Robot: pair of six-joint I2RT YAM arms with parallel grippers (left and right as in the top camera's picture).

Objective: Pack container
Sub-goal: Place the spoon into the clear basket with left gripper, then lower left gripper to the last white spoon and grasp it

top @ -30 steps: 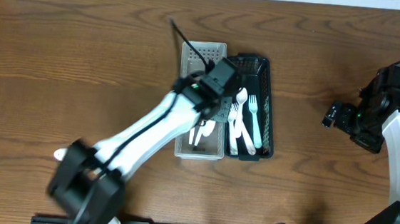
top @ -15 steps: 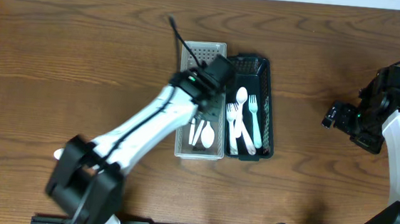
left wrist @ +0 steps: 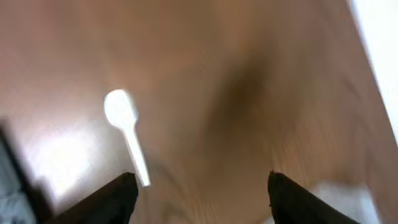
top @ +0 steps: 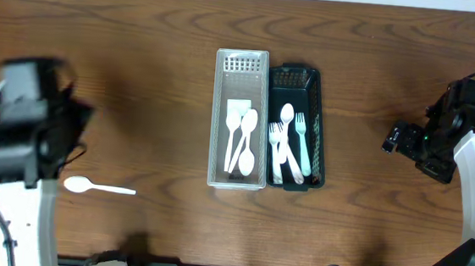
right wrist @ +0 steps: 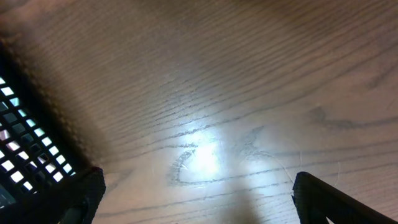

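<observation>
Now that the left arm (top: 25, 133) has swung out of the middle of the overhead view to the far left edge, where it shows only as a blur, the white tray (top: 217, 106) it was covering a moment ago stands clear. Three spoons (top: 245, 146) lie lengthwise in that tray, so I'd judge a drop-off has just been made there. The black tray (top: 321, 123) touches its right side and holds forks (top: 300, 142) and one more spoon. A loose spoon (top: 97, 188) lies on the table (top: 141, 57) at lower left, just beside the arm, bowl to the left and handle to the right. It looks like the next piece to be packed. The right arm (top: 441, 140) sits at the right edge, well apart from both trays.

From the left wrist everything is smeared by motion. The loose spoon (left wrist: 127, 140) shows left of centre, small, white and plastic-looking, flat on the wood. The left fingers (left wrist: 118, 196) are spread wide at the bottom corners with nothing between them.

From the right wrist, the right fingers (right wrist: 81, 196) are likewise parted and empty over bare wood, with the mesh of the black tray (right wrist: 18, 149) at the left edge.
</observation>
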